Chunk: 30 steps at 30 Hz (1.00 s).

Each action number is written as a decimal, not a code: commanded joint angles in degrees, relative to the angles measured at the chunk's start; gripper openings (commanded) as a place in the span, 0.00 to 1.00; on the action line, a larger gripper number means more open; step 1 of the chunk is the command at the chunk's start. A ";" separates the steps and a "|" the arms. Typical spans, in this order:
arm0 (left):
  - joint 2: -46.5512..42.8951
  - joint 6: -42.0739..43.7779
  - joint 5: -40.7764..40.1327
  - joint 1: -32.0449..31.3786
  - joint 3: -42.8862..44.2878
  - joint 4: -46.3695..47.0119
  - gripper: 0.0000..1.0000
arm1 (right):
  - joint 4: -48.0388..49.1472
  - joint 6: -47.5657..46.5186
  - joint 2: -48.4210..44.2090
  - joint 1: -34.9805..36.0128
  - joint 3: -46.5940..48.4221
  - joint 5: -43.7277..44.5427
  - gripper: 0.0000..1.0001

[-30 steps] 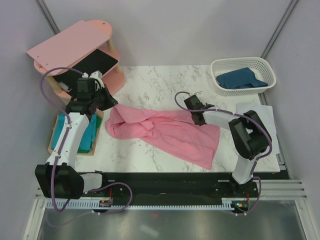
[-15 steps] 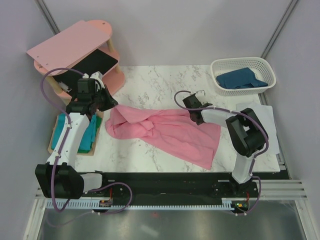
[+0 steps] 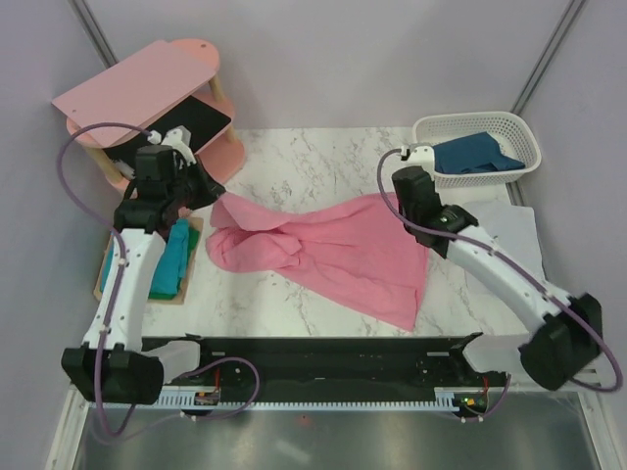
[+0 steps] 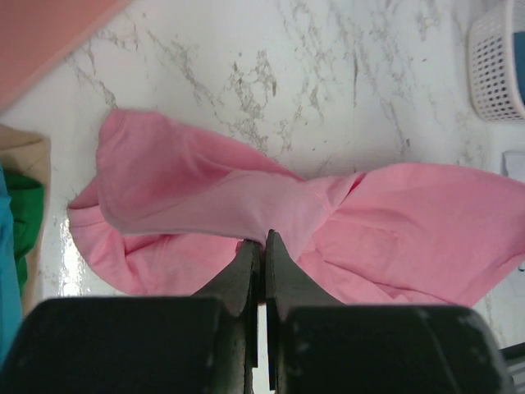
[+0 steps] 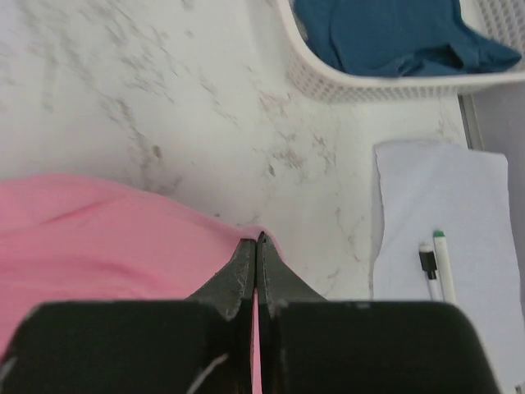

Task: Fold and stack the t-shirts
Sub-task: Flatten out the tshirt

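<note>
A light pink t-shirt (image 3: 333,257) (image 4: 205,197) (image 5: 98,238) lies crumpled across the middle of the marble table, lifted at both upper ends. My left gripper (image 3: 214,199) (image 4: 263,238) is shut on its left edge, raised off the table. At the shirt's upper right edge my right gripper (image 3: 397,201) (image 5: 257,240) is shut on the cloth, which shows pinched between the fingers. A teal t-shirt (image 3: 174,259) lies folded on a board at the left. A dark blue t-shirt (image 3: 470,155) (image 5: 394,33) sits in the white basket (image 3: 523,129) (image 5: 344,82).
A pink wooden shelf unit (image 3: 147,83) with a black tablet stands at the back left. A sheet of paper (image 3: 509,230) (image 5: 443,238) with pens (image 5: 435,263) lies at the right edge. A green cloth (image 4: 20,213) lies beside the teal shirt.
My right gripper has shut on the pink shirt's right edge and lifted it up and back; the right arm has stretched out. The left gripper has raised its end slightly.
</note>
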 commanded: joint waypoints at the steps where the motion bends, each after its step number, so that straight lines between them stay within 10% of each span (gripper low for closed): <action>1: -11.21 3.92 -0.62 -0.26 8.21 -2.28 0.02 | 0.11 -3.64 -16.04 4.34 0.04 -7.64 0.00; 11: -24.86 6.29 -1.24 -0.26 25.00 -13.09 0.02 | -6.05 -5.30 -38.81 11.64 9.00 -17.67 0.00; 30: -27.77 3.40 4.56 -0.53 49.43 -24.61 0.02 | -7.81 -11.99 -45.25 11.29 16.64 -14.85 0.00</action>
